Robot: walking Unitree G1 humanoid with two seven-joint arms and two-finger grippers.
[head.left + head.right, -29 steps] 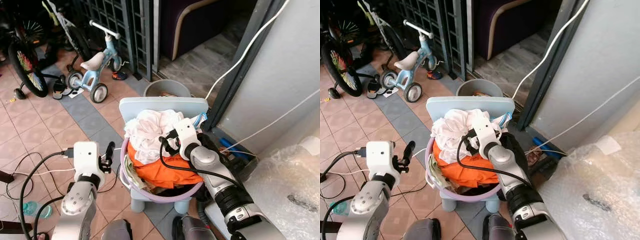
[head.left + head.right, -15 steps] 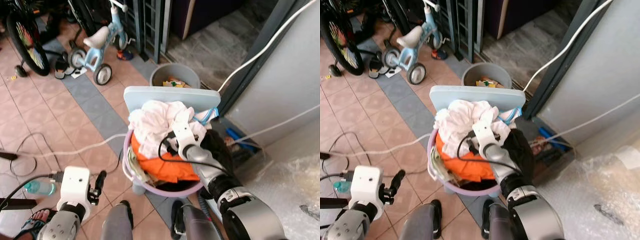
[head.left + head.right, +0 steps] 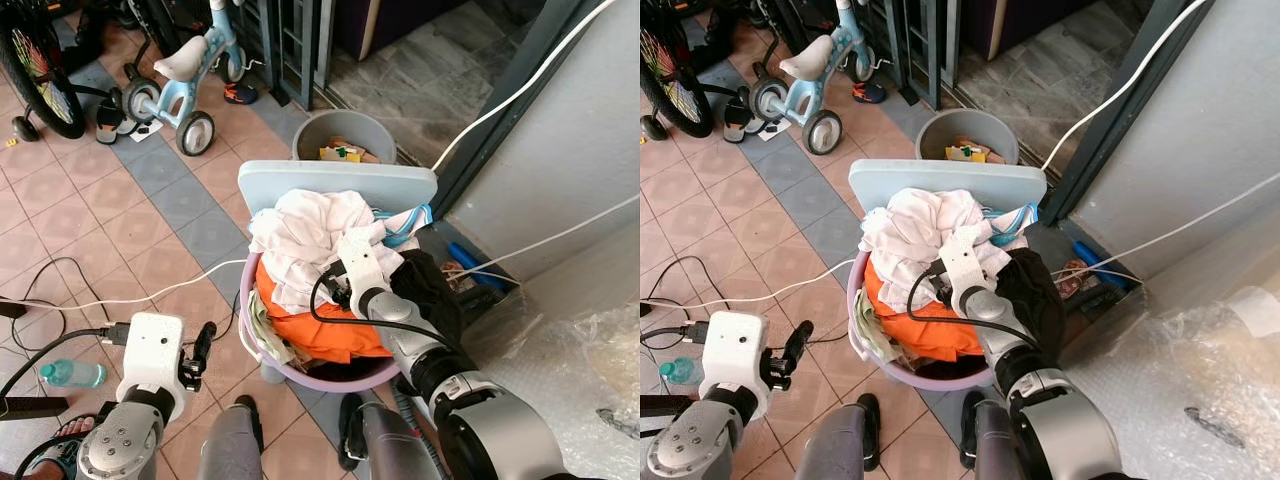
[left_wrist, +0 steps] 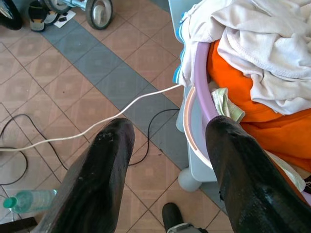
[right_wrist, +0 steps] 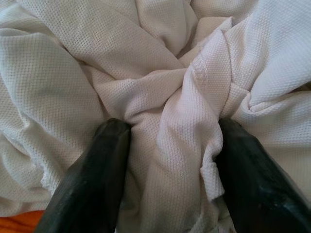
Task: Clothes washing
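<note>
A purple-rimmed laundry basket [image 3: 300,372] stands on a light blue child's chair [image 3: 335,185]. It is heaped with a crumpled white garment [image 3: 305,235] on top, an orange garment [image 3: 330,338] under it and a black one [image 3: 430,290] at the right. My right gripper [image 3: 336,286] is pushed into the white garment. In the right wrist view its fingers [image 5: 92,170] stand apart with a raised fold of the white cloth [image 5: 180,97] between them, so the right gripper [image 5: 170,128] is open. My left gripper [image 4: 167,128] hangs open over the floor, left of the basket.
A grey bucket [image 3: 335,140] with scraps stands behind the chair. A blue tricycle [image 3: 185,75] and a bicycle [image 3: 40,70] are at the back left. Cables [image 3: 150,295] and a water bottle [image 3: 70,373] lie on the tiles. Bubble wrap [image 3: 585,390] and a grey wall are on the right.
The whole view has shifted, so the camera moved. My right gripper stays pressed into the white garment. My left arm sits lower and nearer the bottom edge than a second ago.
</note>
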